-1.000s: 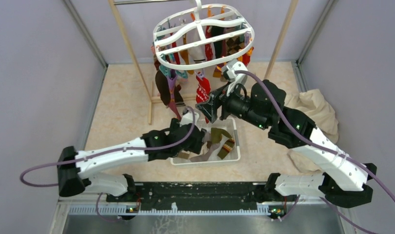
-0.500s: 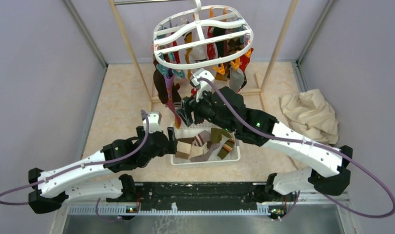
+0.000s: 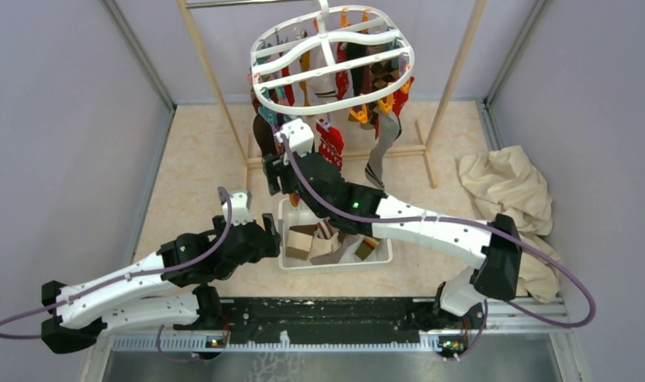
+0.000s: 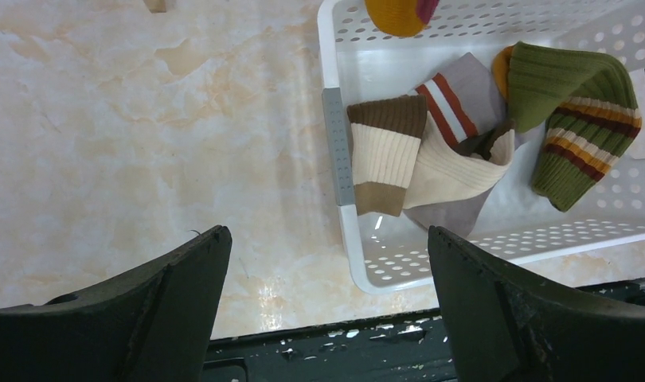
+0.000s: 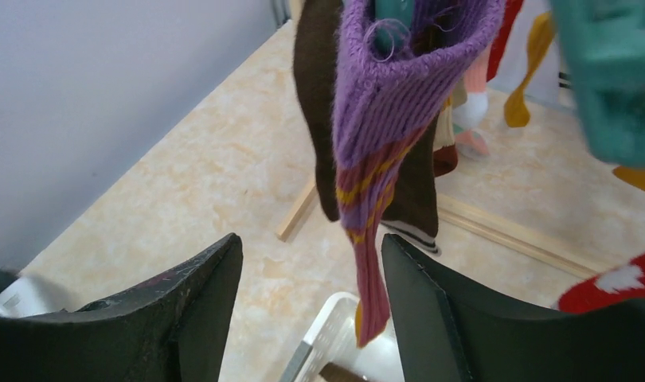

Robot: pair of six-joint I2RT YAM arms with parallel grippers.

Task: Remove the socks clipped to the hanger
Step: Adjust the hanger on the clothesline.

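The white oval hanger (image 3: 333,60) hangs at the back with several socks clipped under it, among them a red one (image 3: 330,143) and a grey one (image 3: 381,151). My right gripper (image 3: 273,173) is open below the hanger's left side. In the right wrist view a purple striped sock (image 5: 381,151) hangs between its open fingers (image 5: 311,243), close to the right one, with a dark brown sock (image 5: 315,103) behind. My left gripper (image 3: 270,231) is open and empty (image 4: 327,232) over the basket's left rim.
The white slotted basket (image 3: 383,256) holds loose socks, including a brown-and-cream one (image 4: 383,151) and a green striped one (image 4: 582,111). Wooden rack poles (image 3: 216,87) flank the hanger. A cream cloth (image 3: 506,183) lies at the right. Grey walls enclose both sides.
My right arm swung left from below the hanger's middle to the purple sock on its left. My left arm drew back left, out of the basket.
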